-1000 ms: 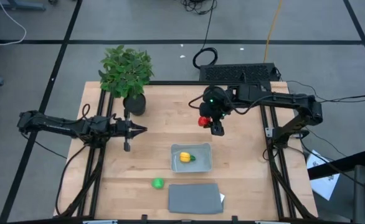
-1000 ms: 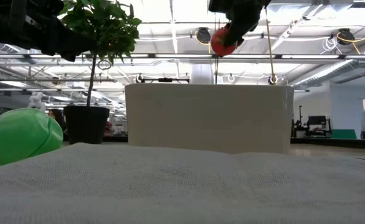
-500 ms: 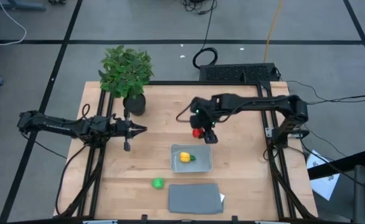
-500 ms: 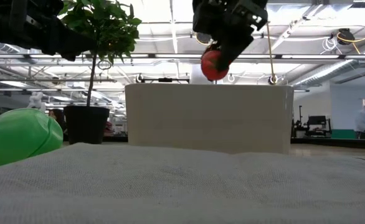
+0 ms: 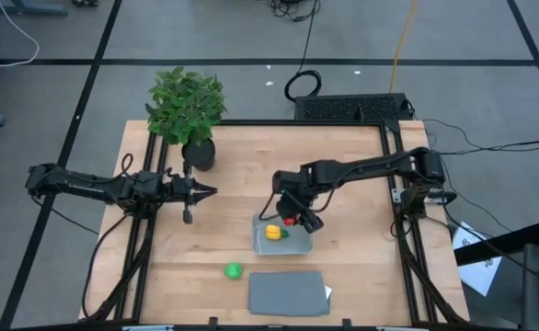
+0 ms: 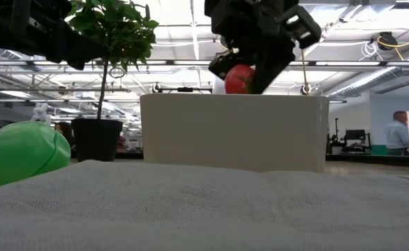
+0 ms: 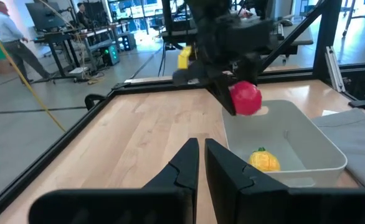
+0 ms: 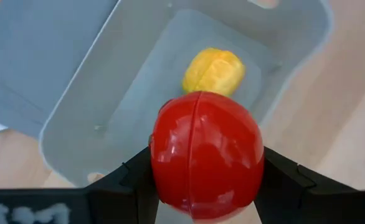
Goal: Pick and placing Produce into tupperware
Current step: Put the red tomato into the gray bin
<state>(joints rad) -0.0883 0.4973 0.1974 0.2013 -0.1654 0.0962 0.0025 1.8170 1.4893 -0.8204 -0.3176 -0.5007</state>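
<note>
Produce pieces are numbering three — one red piece (image 5: 290,221), one yellow piece (image 5: 273,233), one green piece (image 5: 233,270) — alongside one tupperware (image 5: 303,241) and one grey cloth (image 5: 288,292). The right gripper (image 5: 294,220) is hovering over the tupperware's far rim, its fingers clamping the red piece. The yellow piece is lying inside the tupperware, its green tip apparently pointing toward the right arm's side. The green piece is sitting on the table (image 5: 242,175), left of the cloth. The left gripper (image 5: 207,191) is waiting near the potted plant (image 5: 187,106), fingers nearly closed, holding nothing.
</note>
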